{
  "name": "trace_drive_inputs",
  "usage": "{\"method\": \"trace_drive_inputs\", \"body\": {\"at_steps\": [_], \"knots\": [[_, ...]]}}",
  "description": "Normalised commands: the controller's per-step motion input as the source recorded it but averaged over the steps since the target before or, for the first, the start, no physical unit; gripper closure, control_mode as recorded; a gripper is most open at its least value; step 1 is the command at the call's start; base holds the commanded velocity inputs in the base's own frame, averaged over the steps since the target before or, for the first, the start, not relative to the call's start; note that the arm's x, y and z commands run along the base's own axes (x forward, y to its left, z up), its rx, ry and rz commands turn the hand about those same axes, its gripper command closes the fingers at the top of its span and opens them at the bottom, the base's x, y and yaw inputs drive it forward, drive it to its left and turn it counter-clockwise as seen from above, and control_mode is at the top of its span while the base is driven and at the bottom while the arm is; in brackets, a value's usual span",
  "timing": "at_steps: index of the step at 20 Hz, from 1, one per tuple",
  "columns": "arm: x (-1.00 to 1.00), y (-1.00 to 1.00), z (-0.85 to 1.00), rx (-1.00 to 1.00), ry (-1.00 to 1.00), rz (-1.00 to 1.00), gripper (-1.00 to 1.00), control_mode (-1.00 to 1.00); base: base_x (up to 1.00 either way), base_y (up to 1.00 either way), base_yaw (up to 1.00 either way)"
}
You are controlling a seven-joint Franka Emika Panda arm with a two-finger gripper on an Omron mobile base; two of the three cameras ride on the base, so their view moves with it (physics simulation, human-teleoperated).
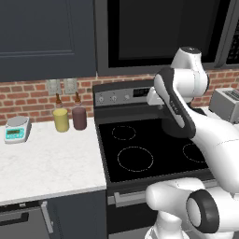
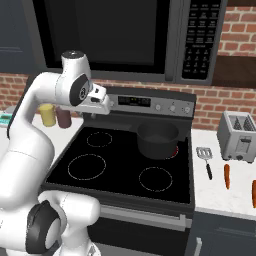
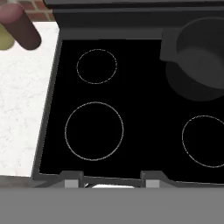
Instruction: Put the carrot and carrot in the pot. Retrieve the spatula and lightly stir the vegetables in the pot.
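The dark grey pot (image 2: 157,140) stands on the stove's back right burner and shows at the upper right of the hand view (image 3: 197,57). The spatula (image 2: 205,159) lies on the counter right of the stove, silvery head toward the wall, black handle toward the front. Two orange carrots (image 2: 227,176) (image 2: 254,192) lie further right on that counter. My gripper (image 3: 111,181) hangs open high over the stove's left half, looking down on the two left burners, with nothing between its fingers. It is well left of the pot, the spatula and the carrots.
A toaster (image 2: 237,135) stands behind the carrots. On the counter left of the stove are a yellow bottle (image 1: 60,119), a maroon bottle (image 1: 79,116) and a kitchen scale (image 1: 16,128). A microwave (image 2: 150,35) hangs over the stove (image 2: 125,165).
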Motion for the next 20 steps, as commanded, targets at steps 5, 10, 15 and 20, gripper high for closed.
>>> {"method": "trace_drive_inputs", "body": {"at_steps": [5, 10, 15, 20], "knots": [[-0.18, -0.01, -0.06, 0.0, 0.01, 0.0, -1.0, -1.0, 0.0, 0.0, 0.0], [-0.49, -0.07, -0.22, 0.0, 0.05, 0.0, -1.0, -1.0, 0.0, 0.0, 0.0], [-0.68, -0.32, -0.2, 0.0, 0.0, -0.02, -1.0, -1.0, 0.0, 0.0, 0.0], [-0.59, -0.52, -0.14, 0.0, 0.0, -0.03, -1.0, -1.0, 0.0, 0.0, 0.0]]}}
